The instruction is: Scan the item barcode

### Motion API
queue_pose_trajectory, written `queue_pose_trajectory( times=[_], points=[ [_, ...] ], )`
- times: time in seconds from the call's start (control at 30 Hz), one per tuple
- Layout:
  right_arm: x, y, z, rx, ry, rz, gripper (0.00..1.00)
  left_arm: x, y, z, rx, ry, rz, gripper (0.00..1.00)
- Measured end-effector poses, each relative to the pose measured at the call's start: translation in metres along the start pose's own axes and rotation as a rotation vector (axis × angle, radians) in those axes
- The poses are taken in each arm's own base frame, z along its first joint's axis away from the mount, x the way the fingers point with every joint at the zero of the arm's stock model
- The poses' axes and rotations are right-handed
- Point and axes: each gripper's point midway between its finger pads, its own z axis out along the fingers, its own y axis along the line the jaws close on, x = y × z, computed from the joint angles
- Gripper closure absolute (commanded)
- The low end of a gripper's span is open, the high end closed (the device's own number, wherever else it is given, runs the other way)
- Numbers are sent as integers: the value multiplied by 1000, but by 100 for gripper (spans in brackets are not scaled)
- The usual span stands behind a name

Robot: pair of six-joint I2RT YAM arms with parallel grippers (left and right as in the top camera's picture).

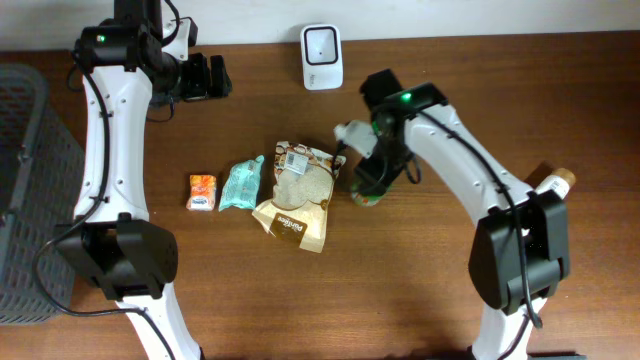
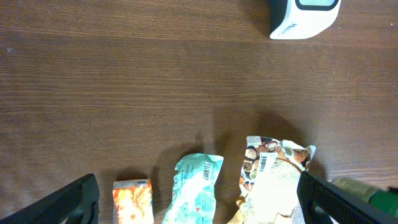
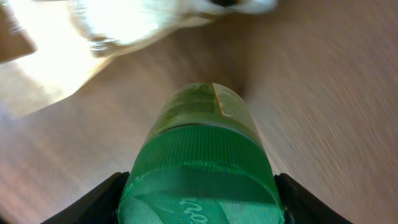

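Note:
A green-lidded jar [image 1: 368,188] is held above the table just right of the snack bags. My right gripper [image 1: 377,168] carries it by the lid. In the right wrist view the ribbed green lid [image 3: 202,168] fills the space between the black fingers [image 3: 93,202], and both pads touch its sides. The white barcode scanner [image 1: 321,44] stands at the table's back edge and shows in the left wrist view's top right corner [image 2: 305,15]. My left gripper [image 1: 205,77] hovers at the back left, jaws wide open and empty [image 2: 199,199].
A beige snack bag [image 1: 297,195] with a barcode label, a teal packet [image 1: 241,184] and a small orange pack [image 1: 202,192] lie in a row left of the jar. A grey basket [image 1: 30,190] stands at the left edge. A brown-capped bottle [image 1: 555,183] lies beside the right arm's base.

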Motion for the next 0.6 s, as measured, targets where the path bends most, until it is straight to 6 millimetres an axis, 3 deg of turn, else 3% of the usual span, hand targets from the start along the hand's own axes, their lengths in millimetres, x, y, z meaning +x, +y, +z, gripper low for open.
queue_pose_trajectory(
  times=[0.13, 0.23, 0.33, 0.5, 0.6],
  points=[
    [18, -34, 7, 58, 44, 229, 37, 0, 0, 0, 0, 0, 0, 1],
    [23, -36, 24, 46, 90, 277, 31, 0, 0, 0, 0, 0, 0, 1],
    [24, -36, 25, 48, 95, 307, 2, 0, 0, 0, 0, 0, 0, 1],
    [31, -34, 32, 35, 142, 341, 2, 0, 0, 0, 0, 0, 0, 1],
    [21, -35, 9, 48, 118, 405, 2, 0, 0, 0, 0, 1, 0, 1]
  ],
)
